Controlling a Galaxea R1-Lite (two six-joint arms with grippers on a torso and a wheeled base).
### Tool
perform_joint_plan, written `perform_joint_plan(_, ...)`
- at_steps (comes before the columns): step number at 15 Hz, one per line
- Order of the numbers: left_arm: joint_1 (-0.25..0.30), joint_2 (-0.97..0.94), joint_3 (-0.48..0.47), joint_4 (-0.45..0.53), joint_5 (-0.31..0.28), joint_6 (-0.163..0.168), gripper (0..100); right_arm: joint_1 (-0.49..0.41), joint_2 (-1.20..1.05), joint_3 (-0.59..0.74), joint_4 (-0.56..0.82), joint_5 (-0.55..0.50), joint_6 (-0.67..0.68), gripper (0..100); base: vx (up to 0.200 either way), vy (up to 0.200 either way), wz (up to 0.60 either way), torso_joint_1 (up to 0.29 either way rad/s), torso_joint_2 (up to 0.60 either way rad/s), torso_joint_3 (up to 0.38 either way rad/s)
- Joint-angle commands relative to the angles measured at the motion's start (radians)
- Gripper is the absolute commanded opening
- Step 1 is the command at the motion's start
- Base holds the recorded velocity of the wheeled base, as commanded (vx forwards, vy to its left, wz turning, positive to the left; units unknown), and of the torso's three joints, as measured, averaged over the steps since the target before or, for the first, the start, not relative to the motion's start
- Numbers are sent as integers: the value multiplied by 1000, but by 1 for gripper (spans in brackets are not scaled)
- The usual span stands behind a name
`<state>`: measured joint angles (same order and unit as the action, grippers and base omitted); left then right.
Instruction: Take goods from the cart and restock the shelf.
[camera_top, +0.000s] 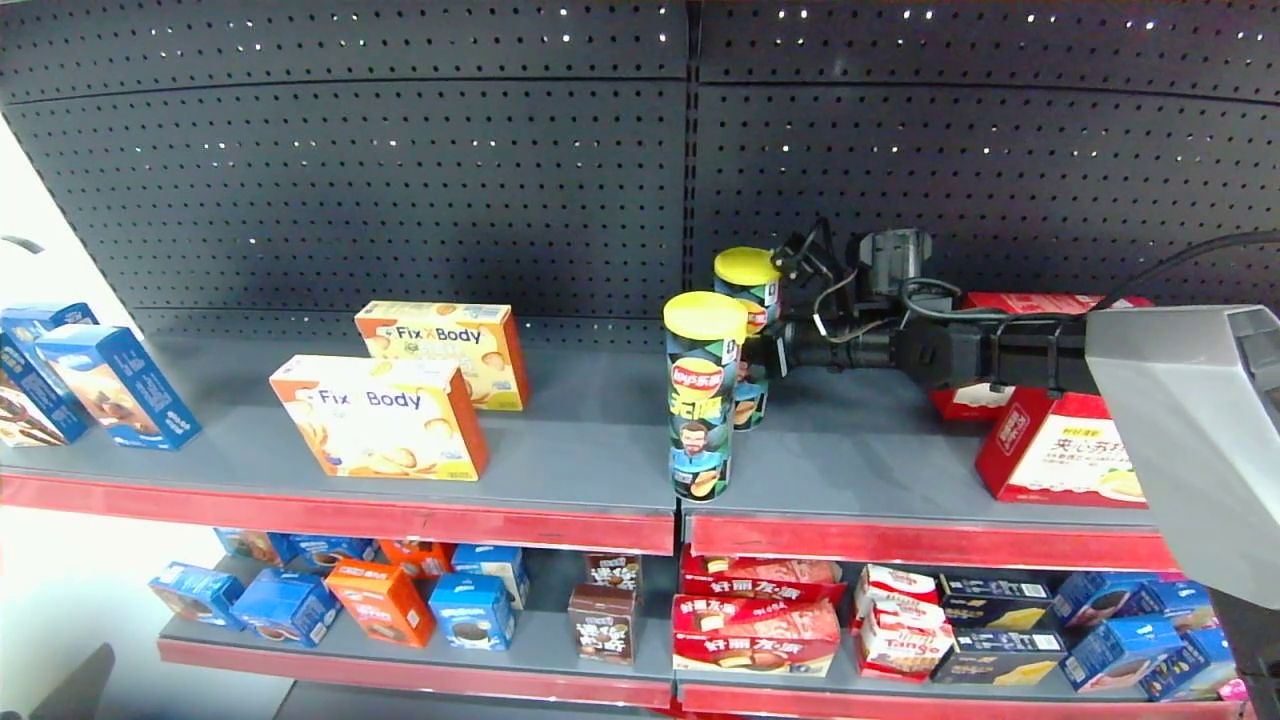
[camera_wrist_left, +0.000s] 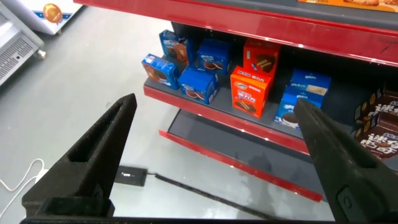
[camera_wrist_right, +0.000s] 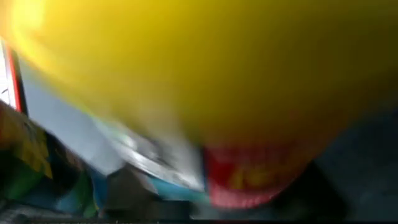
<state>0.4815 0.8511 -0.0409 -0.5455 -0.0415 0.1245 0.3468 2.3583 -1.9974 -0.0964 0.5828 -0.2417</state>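
While upright on shelf (camera_top: 580, 445), cartoon-labelled can (camera_top: 703, 400).

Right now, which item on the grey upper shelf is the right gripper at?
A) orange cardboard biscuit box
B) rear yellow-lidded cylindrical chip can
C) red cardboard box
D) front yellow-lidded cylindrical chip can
B: in the head view the right gripper sits against the rear yellow-lidded cylindrical chip can, which stands behind the front yellow-lidded can near the front edge of the grey shelf.
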Motion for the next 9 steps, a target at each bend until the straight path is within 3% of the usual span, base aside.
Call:
perform_joint_plan(1,0,2,-1,-1,-1,0,100,1,1,-3,-9,-8,-1,100,0,0,0,0,0,0)
perform_joint_plan(9,2,2,-1,3,-6,0,100,-14,-33,-3,-9,-12,1,100,0,0,0,0,0,0)
